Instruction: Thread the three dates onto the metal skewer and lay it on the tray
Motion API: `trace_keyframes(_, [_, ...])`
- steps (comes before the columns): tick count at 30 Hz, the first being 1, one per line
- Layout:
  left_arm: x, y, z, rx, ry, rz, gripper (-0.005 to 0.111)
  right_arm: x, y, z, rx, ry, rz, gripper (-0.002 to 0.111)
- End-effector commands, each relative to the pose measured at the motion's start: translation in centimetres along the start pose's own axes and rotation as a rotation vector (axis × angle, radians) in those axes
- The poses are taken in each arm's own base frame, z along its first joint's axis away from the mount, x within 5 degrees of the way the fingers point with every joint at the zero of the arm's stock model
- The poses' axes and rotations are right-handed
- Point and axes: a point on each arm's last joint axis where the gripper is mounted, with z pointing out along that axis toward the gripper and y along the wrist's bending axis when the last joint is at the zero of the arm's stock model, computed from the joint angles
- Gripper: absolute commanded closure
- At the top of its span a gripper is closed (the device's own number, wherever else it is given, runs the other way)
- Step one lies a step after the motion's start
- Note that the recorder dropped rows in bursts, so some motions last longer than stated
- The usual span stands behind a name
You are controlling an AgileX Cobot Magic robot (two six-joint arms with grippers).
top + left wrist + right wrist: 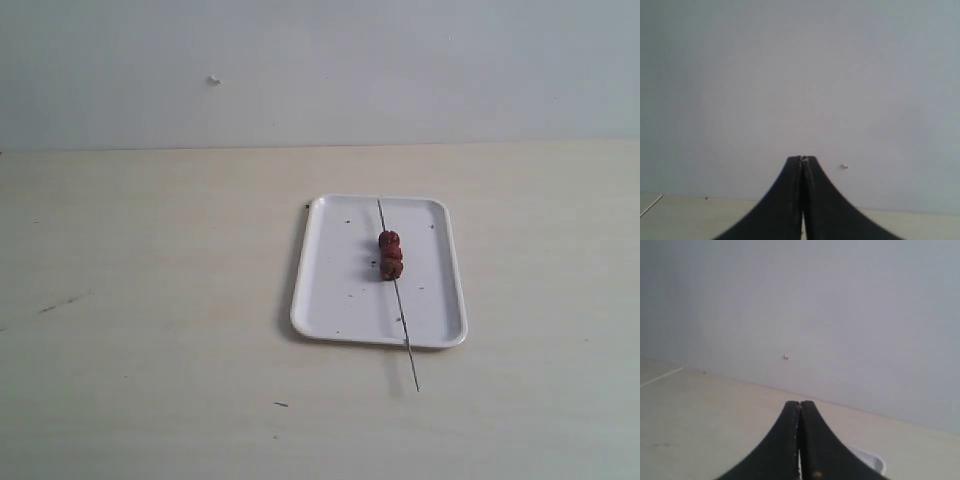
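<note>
The left black claw [801,160] is pressed together with nothing in it. The right black claw [800,402] is the same. Neither one touches the flat white tray [330,290]. The thin grey metal skewer [403,325] lies on the tray, its tip poking past the tray's rim. The three little dark red dates [390,255] sit on it near the tray's middle. The job looks done, so I think the arms only need to rest away from the tray.

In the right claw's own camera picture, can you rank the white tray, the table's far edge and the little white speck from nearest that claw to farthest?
1. The tray: its corner peeks out right beside the shut right claw.
2. The table's far edge: farther on, where the tabletop meets the wall.
3. The white speck: up on the wall, beyond the table.
</note>
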Motion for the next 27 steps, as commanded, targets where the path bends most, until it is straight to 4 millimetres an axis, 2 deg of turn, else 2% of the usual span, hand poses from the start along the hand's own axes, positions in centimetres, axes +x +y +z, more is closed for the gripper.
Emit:
trace_keyframes(1, [0.8, 0.1, -1.0, -0.009, -0.037, -0.024, 0.107, -0.5, 0.5, -1.3, -0.022, -0.072, 0.039, 0.108])
trace_keyframes(4, [0.8, 0.0, -1.4, -0.006, -0.055, -0.021, 0.107, -0.8, 0.7, -1.9, -0.025, -0.106, 0.031, 0.108])
trace_keyframes(13, [0.8, -0.1, -1.4, 0.007, -0.055, -0.024, 0.107, -0.9, 0.8, -2.1, -0.026, -0.117, 0.028, 0.108])
trace_keyframes(19, [0.9, -1.1, -1.7, 0.229, -0.035, -0.023, 0.107, -0.9, 0.8, -2.1, -0.026, -0.117, 0.028, 0.108])
trace_keyframes(27, [0.9, -1.4, -1.8, 0.283, -0.023, -0.103, 0.107, -0.9, 0.8, -2.1, -0.026, -0.116, 0.028, 0.108])
